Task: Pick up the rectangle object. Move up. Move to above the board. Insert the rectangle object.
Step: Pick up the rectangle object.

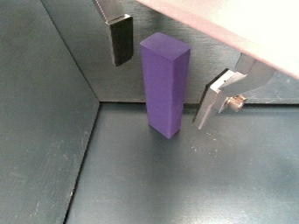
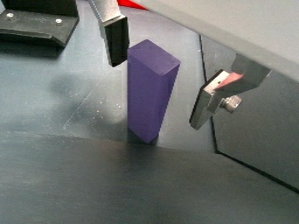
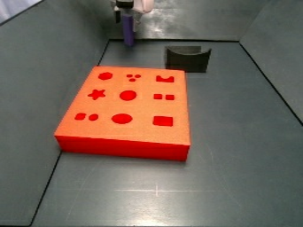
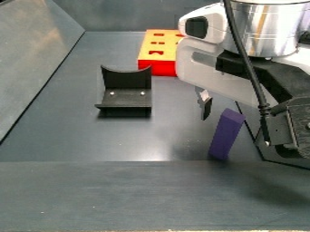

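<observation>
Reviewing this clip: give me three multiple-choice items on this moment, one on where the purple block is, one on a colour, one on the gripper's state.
1. Where does the rectangle object stand?
A. in a board cut-out
B. upright on the floor, between the fingers
C. on the fixture

2. What colour is the board?
A. red-orange
B. blue
C. white

3. How is the gripper?
A. shut on the block
B. open around the block
C. out of view

Answers: 1 B, in both wrist views the block's base rests on the grey floor. 2 A, plain in a side view. 3 B, gaps show between each finger and the block in the first wrist view.
</observation>
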